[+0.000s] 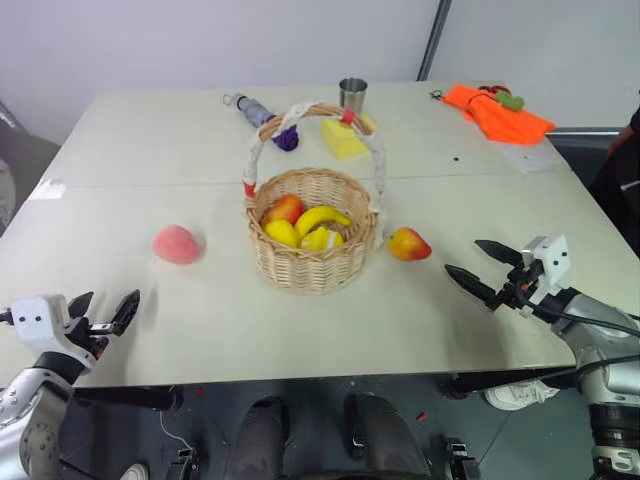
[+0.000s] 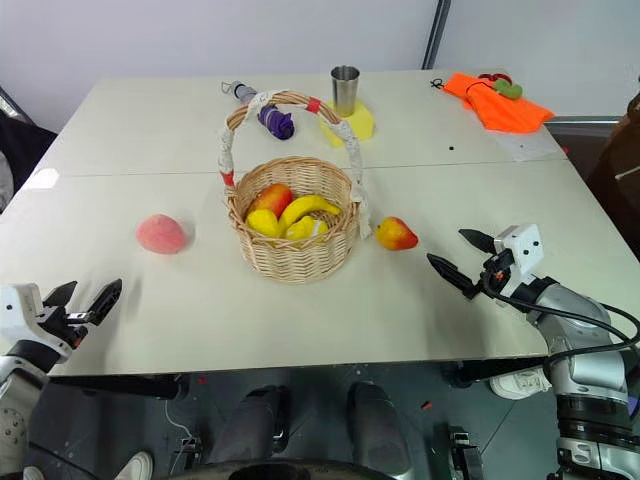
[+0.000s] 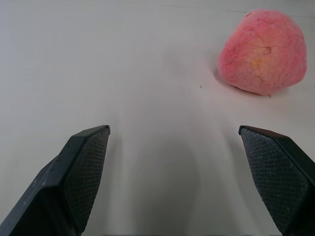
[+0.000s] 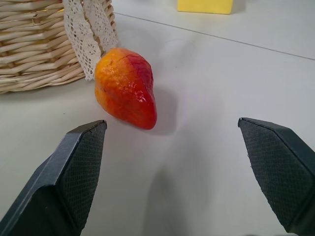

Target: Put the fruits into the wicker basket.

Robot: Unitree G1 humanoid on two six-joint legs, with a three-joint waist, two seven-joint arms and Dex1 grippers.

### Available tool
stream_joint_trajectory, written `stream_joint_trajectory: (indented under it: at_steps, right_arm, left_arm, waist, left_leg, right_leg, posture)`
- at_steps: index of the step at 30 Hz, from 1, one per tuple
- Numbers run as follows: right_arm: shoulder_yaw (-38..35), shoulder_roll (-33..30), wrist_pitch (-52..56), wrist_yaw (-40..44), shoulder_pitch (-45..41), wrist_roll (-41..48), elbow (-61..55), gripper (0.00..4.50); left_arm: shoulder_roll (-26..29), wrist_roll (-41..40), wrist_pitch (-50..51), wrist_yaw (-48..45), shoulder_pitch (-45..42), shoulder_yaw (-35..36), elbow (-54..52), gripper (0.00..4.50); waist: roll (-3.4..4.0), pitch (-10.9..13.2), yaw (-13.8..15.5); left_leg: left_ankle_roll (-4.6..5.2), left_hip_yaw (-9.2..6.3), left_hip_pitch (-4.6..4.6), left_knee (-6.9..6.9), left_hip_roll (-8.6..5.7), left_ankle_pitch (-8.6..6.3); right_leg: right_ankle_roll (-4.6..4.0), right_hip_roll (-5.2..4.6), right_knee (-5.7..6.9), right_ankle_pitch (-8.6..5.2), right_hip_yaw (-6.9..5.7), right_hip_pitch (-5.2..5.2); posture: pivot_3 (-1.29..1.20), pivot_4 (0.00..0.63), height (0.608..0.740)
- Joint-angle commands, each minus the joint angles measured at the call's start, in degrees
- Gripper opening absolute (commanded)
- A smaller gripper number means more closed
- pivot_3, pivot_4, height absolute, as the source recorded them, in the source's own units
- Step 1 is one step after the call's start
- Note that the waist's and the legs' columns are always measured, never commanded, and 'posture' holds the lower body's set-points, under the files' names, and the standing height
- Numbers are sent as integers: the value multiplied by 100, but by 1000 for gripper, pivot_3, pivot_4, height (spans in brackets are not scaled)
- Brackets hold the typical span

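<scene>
- The peach point(image 1: 177, 244) sits on the table point(image 1: 150, 150) at centre-left of the left eye frame, well apart from the basket point(image 1: 312, 240), which stands in the middle.
- The left gripper point(image 1: 100, 312) hangs at the lower left of that frame with its fingers point(image 3: 83, 167) spread wide and nothing between them. The peach lies ahead of it and off to the basket side; in the left wrist view it shows beyond the far finger rather than in the gap.
- The mango point(image 1: 409, 243) lies just beside the basket on its right, near the lace hanging from the handle point(image 1: 375, 170); whether it touches the wicker I cannot tell. Its pointed end faces away from the basket, toward the lower right.
- The right gripper point(image 1: 482, 268) is at right of centre, fingers apart and empty. It is the nearer arm for the mango, which lies ahead and slightly toward one finger.
- The basket already holds a banana, two rounder yellow fruits and a red-yellow fruit point(image 1: 284, 209).
- A steel cup point(image 1: 352, 93) stands behind; what it contains is hidden.
</scene>
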Motion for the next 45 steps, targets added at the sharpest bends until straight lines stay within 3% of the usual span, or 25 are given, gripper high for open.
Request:
stream_joint_trajectory:
  at_steps: [1, 16, 25, 30, 35, 42, 45]
  right_arm:
    - [-43, -5, -54, -62, -34, 35, -266, 4473]
    - [-143, 37, 119, -218, -216, 311, -531, 4473]
    - [-300, -607, 1528, 31, -243, 1611, -2391, 4473]
    - [239, -781, 2273, -71, -705, 2314, -3519, 4473]
    - [1024, -653, 2467, -165, -1116, 2184, -4030, 4473]
    - [1427, -496, 2410, -233, -1198, 2117, -4155, 4473]
    - [1448, -446, 2339, -233, -1182, 2063, -4145, 4500]
  left_arm:
    - [36, -72, 22, 42, -91, 84, -256, 4500]
    - [406, -351, 767, 112, -842, -52, -682, 4500]
    - [911, -389, 1910, 449, -1873, -410, -541, 4500]
    - [1060, -244, 2600, 635, -2345, -855, -505, 4500]
    - [1103, 22, 3205, 934, -2699, -1258, -362, 4500]
    - [1011, 251, 3346, 1021, -2993, -1468, -117, 4500]
    - [987, 297, 3231, 899, -3008, -1477, -85, 3599]
  waist:
    - [0, 0, 0]
    - [0, 0, -2]
    - [-1, 0, 0]
    - [-2, 0, -14]
    - [-7, 2, 0]
    - [-15, 4, 3]
    - [-15, 4, 0]
  left_leg:
    - [0, 0, 0, 0, 0, 0]
    - [0, 1, 0, 0, 0, 0]
    - [0, -1, -2, 2, -1, 0]
    - [2, -2, -2, 1, 1, -1]
    - [2, -3, -4, 1, 0, -1]
    - [2, -3, -10, 5, -2, -1]
    - [2, -3, -9, 4, -1, -1]
  right_leg:
    - [0, 0, 0, 0, 0, 0]
    - [0, 3, 0, 1, 1, 0]
    - [3, 4, 1, 1, 1, 0]
    - [3, 9, 2, 2, 1, -3]
    - [3, 8, 2, 1, 1, -5]
    - [3, 3, 0, 2, 1, -8]
    - [3, 5, 0, 2, 1, -9]
  posture:
    - [0, 150, 740]
    - [0, 150, 740]
    - [0, 150, 740]
    - [0, 150, 740]
    - [0, 150, 740]
    - [0, 150, 740]
    - [0, 150, 740]
